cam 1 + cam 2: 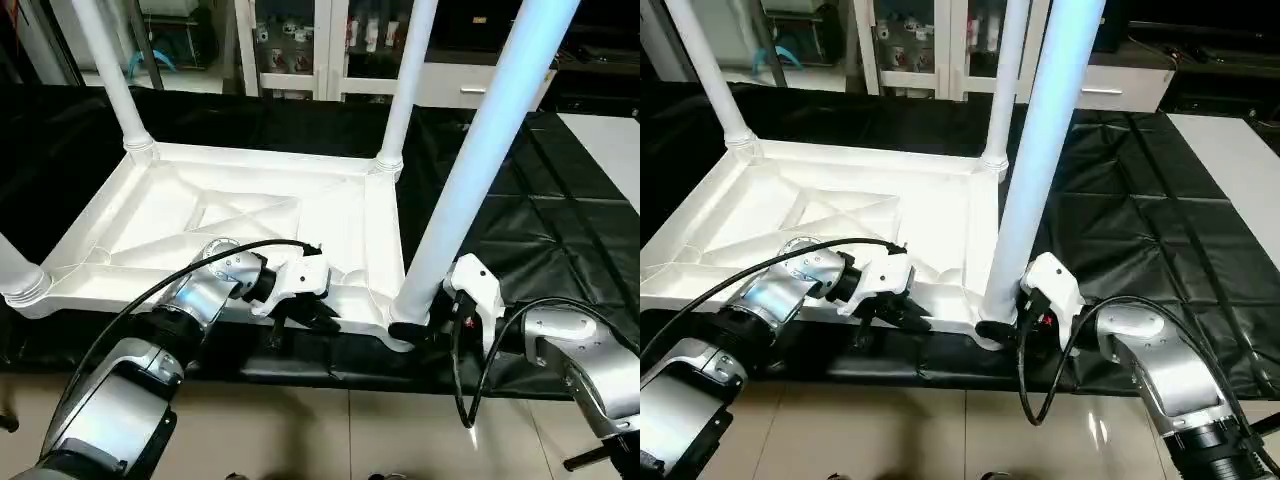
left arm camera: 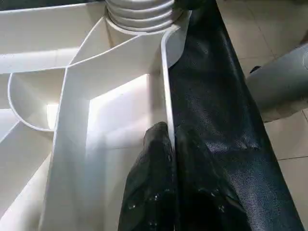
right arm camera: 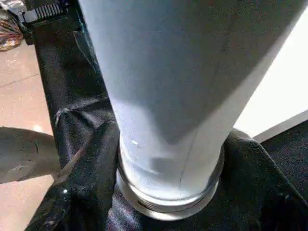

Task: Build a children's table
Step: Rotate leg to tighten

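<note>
Your robot stands at the near edge of a worktop [image 1: 560,230] draped in black sheeting, where the children's table top [image 1: 200,215] lies upside down with its X-ribbed underside facing up, its near rim along the worktop's front edge. Four white legs rise from the corner sockets: the far-left leg [image 1: 110,75] and the far-right leg [image 1: 405,80] toward the worktop's back edge, the near-left leg [image 1: 15,270] at the front left corner of the top, and the near-right leg [image 1: 490,140] at its front right corner, standing tall and leaning slightly away to the right. Your left gripper [image 1: 310,318] is on the right part of the top's near rim, its jaws closed on that thin raised rim; in the left wrist view one black finger [image 2: 151,183] lies inside the wall and the other outside against the black sheeting [image 2: 216,125]. Your right gripper [image 1: 1002,328] sits at the base of the near-right leg, just above its socket; the right wrist view shows the black fingers [image 3: 91,178] straddling the leg's ribbed foot [image 3: 168,197], one on each side, but you cannot tell from here whether the jaws are pressing the leg or merely standing around it. Tiled floor [image 1: 330,430] shows below the worktop's front edge, and glass-fronted cabinets [image 1: 300,40] stand beyond the back edge.
</note>
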Controlling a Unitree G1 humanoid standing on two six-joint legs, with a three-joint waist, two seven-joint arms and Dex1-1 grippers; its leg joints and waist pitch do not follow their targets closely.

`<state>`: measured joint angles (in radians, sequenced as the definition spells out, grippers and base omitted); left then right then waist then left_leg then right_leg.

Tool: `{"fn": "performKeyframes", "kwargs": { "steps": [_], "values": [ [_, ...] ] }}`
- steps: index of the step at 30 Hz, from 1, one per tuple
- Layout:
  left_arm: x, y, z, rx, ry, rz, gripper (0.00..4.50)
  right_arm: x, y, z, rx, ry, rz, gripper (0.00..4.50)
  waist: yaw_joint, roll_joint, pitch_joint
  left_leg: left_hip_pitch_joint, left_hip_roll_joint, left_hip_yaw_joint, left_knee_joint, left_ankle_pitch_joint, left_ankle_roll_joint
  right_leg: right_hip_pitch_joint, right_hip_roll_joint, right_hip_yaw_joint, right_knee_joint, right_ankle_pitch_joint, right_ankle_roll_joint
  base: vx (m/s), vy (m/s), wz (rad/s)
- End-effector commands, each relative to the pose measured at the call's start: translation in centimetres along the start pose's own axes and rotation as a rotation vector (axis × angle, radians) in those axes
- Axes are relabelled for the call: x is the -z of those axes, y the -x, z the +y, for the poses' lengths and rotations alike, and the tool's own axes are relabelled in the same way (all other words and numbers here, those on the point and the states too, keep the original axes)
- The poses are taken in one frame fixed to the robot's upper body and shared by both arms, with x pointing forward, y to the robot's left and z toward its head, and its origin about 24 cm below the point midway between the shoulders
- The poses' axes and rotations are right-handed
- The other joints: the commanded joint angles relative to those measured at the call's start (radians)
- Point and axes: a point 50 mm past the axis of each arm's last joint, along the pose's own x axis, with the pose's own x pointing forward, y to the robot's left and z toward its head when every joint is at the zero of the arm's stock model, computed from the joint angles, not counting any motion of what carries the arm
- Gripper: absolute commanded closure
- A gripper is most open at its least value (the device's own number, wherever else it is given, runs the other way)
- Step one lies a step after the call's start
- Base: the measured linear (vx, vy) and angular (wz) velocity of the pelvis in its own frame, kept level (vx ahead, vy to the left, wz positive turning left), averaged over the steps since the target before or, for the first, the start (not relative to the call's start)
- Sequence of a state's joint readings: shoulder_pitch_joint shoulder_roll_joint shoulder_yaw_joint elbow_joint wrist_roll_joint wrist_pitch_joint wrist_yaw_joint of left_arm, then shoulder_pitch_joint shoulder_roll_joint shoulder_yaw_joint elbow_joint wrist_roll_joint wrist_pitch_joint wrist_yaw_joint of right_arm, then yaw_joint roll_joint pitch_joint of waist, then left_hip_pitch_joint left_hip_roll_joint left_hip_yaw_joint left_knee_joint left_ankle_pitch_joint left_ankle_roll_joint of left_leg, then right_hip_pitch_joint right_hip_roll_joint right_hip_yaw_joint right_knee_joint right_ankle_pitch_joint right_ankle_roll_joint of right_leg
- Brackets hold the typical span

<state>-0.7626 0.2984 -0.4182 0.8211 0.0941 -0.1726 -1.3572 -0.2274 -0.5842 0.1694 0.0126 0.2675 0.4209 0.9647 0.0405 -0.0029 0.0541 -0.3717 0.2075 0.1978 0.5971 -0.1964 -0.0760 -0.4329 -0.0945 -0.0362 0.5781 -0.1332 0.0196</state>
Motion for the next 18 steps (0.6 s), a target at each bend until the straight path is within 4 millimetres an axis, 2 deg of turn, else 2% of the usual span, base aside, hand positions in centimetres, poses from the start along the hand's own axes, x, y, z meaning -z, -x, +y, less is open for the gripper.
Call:
{"fn": "performKeyframes", "kwargs": {
  "steps": [1, 10, 12, 13, 14, 15, 16, 17, 18],
  "values": [
    [0.2, -0.8, -0.7, 0.083, -0.002, 0.02, 4.5, 0.0, 0.3, -0.2, -0.005, -0.002, 0.009, 1.82, -0.002, -0.02, -0.052, 0.008, 0.017, -0.003, -0.074, -0.223, 0.081, 0.053, -0.031, 0.023, -0.061, -0.3, -0.229, 0.0, 0.0, 0.0],
    [0.3, -0.7, -0.7, 0.085, 0.006, 0.028, 4.5, 0.3, 0.2, 0.0, -0.02, -0.007, 0.012, 1.83, -0.002, -0.018, -0.05, 0.009, 0.017, -0.003, -0.076, -0.236, 0.074, 0.052, -0.032, 0.024, -0.063, -0.314, -0.225, 0.0, 0.0, 0.0],
    [0.3, -0.8, -0.5, 0.051, 0.012, 0.025, 4.5, 0.5, -0.1, -0.9, 0.083, -0.011, 0.004, 1.83, -0.005, -0.02, -0.048, 0.007, 0.016, -0.002, -0.077, -0.249, 0.07, 0.049, -0.032, 0.023, -0.066, -0.334, -0.223, 0.0, 0.0, 0.0],
    [0.2, -1.0, 0.1, -0.028, 0.036, 0.012, 4.5, 0.5, -0.6, -2.1, 0.242, -0.038, -0.023, 1.83, -0.008, -0.018, -0.047, 0.006, 0.015, -0.003, -0.078, -0.264, 0.06, 0.047, -0.033, 0.022, -0.07, -0.367, -0.212, 0.0, 0.0, 0.0],
    [0.2, -1.1, 0.4, -0.064, 0.051, 0.005, 4.5, 0.5, -0.8, -2.5, 0.305, -0.059, -0.038, 1.83, -0.013, -0.019, -0.045, 0.006, 0.012, -0.003, -0.079, -0.278, 0.051, 0.044, -0.031, 0.021, -0.073, -0.394, -0.204, 0.0, 0.0, 0.0],
    [0.0, -1.2, 1.0, -0.135, 0.066, -0.006, 4.5, 0.5, -1.4, -3.0, 0.393, -0.103, -0.068, 1.83, -0.019, -0.019, -0.048, 0.003, 0.008, -0.009, -0.082, -0.29, 0.029, 0.049, -0.032, 0.017, -0.074, -0.442, -0.182, 0.0, 0.0, 0.0],
    [-0.2, -1.3, 1.5, -0.197, 0.08, -0.015, 4.5, 0.5, -1.9, -3.3, 0.453, -0.134, -0.089, 1.84, -0.027, -0.017, -0.046, 0.0, 0.008, -0.014, -0.087, -0.298, 0.012, 0.048, -0.031, 0.014, -0.078, -0.465, -0.166, 0.0, 0.0, 0.0],
    [-0.3, -1.4, 1.7, -0.218, 0.091, -0.026, 4.5, 0.5, -2.2, -3.4, 0.498, -0.158, -0.101, 1.84, -0.03, -0.019, -0.045, 0.001, 0.007, -0.014, -0.087, -0.308, 0.007, 0.048, -0.029, 0.013, -0.081, -0.479, -0.157, 0.0, 0.0, 0.0],
    [-0.4, -1.5, 2.0, -0.253, 0.104, -0.034, 4.5, 0.5, -2.7, -3.6, 0.547, -0.178, -0.109, 1.84, -0.034, -0.019, -0.045, 0.007, 0.006, -0.013, -0.086, -0.329, 0.006, 0.042, -0.03, 0.013, -0.087, -0.501, -0.15, 0.0, 0.0, 0.0]
  ]
}}
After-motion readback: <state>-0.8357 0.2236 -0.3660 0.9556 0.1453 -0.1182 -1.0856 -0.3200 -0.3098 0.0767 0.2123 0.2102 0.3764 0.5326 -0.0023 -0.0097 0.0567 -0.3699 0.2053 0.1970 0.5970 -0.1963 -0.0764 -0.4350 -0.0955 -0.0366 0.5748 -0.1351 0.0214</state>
